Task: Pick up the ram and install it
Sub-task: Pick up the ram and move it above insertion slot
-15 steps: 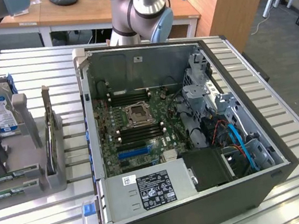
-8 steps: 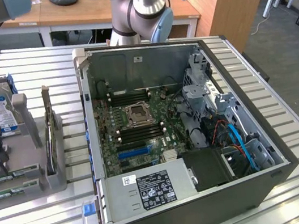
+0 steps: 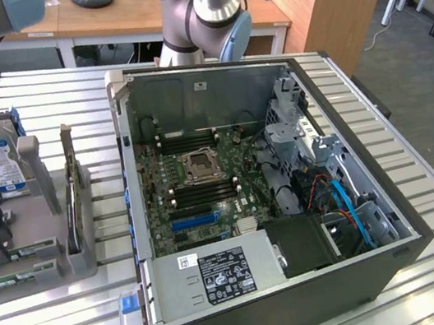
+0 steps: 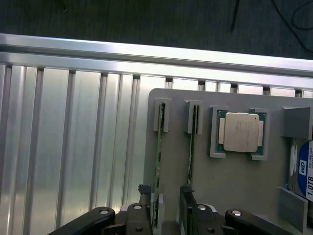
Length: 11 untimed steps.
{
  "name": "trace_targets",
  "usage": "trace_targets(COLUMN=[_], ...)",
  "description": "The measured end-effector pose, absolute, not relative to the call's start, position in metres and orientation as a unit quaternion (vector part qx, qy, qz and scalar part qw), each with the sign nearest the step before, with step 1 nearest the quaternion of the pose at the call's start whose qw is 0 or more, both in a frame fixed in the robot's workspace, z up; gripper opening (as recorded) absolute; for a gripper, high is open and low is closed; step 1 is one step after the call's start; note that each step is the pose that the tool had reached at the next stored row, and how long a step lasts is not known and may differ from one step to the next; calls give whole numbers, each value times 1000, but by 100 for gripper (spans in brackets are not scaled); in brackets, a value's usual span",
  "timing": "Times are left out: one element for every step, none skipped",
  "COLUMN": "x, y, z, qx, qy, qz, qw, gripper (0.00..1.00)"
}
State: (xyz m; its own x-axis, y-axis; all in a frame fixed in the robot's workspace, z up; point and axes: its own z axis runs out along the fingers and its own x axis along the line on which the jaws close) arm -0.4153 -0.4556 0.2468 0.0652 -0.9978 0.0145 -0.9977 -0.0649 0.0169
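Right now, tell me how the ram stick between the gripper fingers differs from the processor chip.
The ram stands on edge, long, thin; the processor chip lies flat, square. The ram is green board; the processor chip has a silver lid. The ram runs between the fingers of the open gripper; the processor chip lies clear of them. Both sit on the gray tray.

The table (image 4: 73, 147) is ribbed bare aluminium with a smooth, bright sheen; the tray (image 4: 234, 196) on it is matt pale-grey plastic, the ram (image 4: 158, 161) a thin green circuit board, and the processor (image 4: 241, 131) carries a dull satin metal lid. The computer case (image 3: 214, 92) shows unpainted grey sheet metal inside and a matt black outer shell, its motherboard (image 3: 158, 206) is dark green laminate, and the desk (image 3: 126, 15) behind is smooth light-brown wood.
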Motion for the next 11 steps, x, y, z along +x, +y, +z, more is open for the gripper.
trace_targets(x=[-415,-415,-415,-415,-415,-415,-415,-415,-415,-415,-415], y=[-456,-456,-456,-456,-456,-456,-456,-456,-456,-456,-456], z=[247,247,247,246,245,244,242,241,239,238,236], qx=[730,730,730,730,730,730,730,730,730,730,730], qy=[-684,-684,-684,-684,-684,-684,-684,-684,-684,-684,-684], qz=[0,0,0,-1,-1,-1,-1,-1,-1,-1,-1], qw=[11,11,11,11,11,11,11,11,10,10,10], gripper=[37,37,37,37,37,37,37,37,37,37,37])
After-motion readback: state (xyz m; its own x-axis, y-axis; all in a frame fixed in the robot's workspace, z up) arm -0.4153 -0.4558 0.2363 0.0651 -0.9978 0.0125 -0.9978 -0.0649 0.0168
